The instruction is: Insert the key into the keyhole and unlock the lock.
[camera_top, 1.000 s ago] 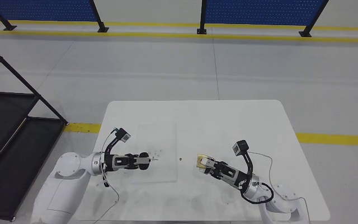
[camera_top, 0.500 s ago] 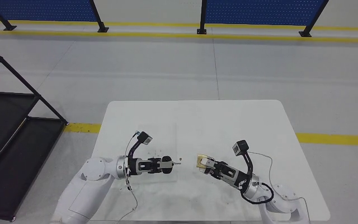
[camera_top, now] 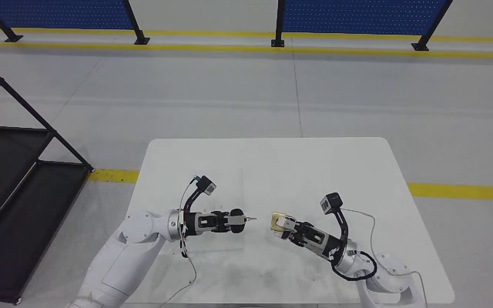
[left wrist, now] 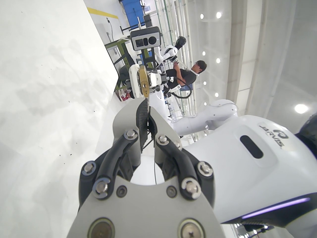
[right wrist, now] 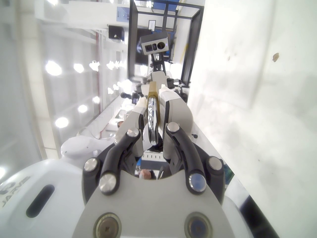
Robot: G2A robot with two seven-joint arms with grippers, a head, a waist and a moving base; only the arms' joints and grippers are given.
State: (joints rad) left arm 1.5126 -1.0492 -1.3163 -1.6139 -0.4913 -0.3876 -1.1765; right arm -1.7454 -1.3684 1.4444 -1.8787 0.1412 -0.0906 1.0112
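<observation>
The left gripper (camera_top: 236,220) is pinching the key (camera_top: 243,220) in nearly closed jaws, with the blade projecting ahead of them. The right gripper (right wrist: 151,95) is clamping the brass padlock (left wrist: 143,84) between its jaws above the bench (camera_top: 308,169). The keyhole is facing the key, still apart from it.

Judgement: the blade needs aligning with the slot before advancing straight, then turning.

Compared with the earlier frames, the left arm is closing on the padlock and the right is staying put.

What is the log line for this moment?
left claw: shut on key | right claw: shut on lock | key apart from lock, not inserted
</observation>
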